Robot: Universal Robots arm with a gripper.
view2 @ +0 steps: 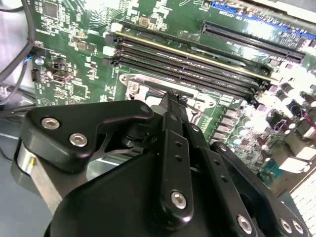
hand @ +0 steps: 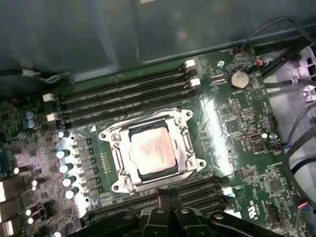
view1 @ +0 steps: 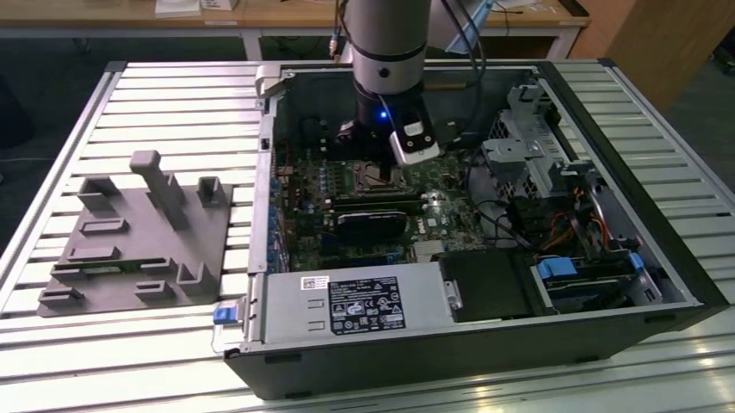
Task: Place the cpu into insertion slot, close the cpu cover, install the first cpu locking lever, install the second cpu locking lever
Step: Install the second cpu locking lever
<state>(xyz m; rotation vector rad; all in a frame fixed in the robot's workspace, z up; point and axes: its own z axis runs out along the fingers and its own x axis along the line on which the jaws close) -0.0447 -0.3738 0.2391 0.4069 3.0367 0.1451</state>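
First wrist view: pincer [hand: 169, 196], fingers together, hangs beside the insertion slot [hand: 111, 186] with the cpu [hand: 152, 152] seated.

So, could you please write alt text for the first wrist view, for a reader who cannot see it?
The cpu sits in the insertion slot with the silvery cpu cover lying flat around it, on a green motherboard. Long black memory slots run beside the socket, and the black gripper is at the socket's edge, fingers together.
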